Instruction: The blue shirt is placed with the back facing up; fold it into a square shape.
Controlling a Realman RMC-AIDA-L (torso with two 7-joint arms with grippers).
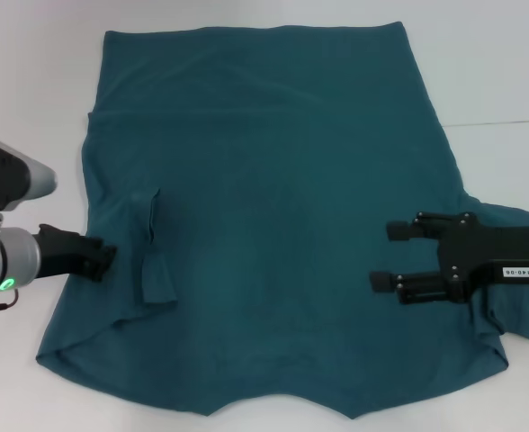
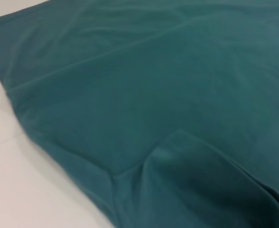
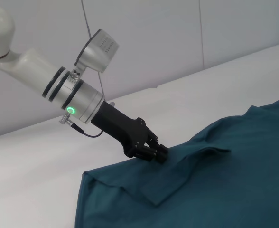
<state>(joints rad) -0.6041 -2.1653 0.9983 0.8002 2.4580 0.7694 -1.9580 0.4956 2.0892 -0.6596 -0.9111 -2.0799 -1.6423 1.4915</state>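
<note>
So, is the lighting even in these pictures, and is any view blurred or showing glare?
Head view: soft, even light; the blue shirt and the open right gripper are sharp, with only faint shadow under the fingers. Left wrist view: close to the cloth and soft; folds look slightly blurred. Right wrist view: clear; the left gripper at the shirt's edge is sharp, with a small green lamp glowing on the arm, no glare.

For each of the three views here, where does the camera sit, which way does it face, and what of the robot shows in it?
Head view: on the robot's head, looking forward and down at the dark teal-blue short-sleeved shirt on the white table; the left gripper sits at the shirt's edge, the open right gripper over the cloth.
Left wrist view: on the left wrist, close over the shirt; no robot parts show.
Right wrist view: on the right wrist, facing across the shirt at the left gripper.
Shared: head and right wrist views both show the left gripper.
</note>
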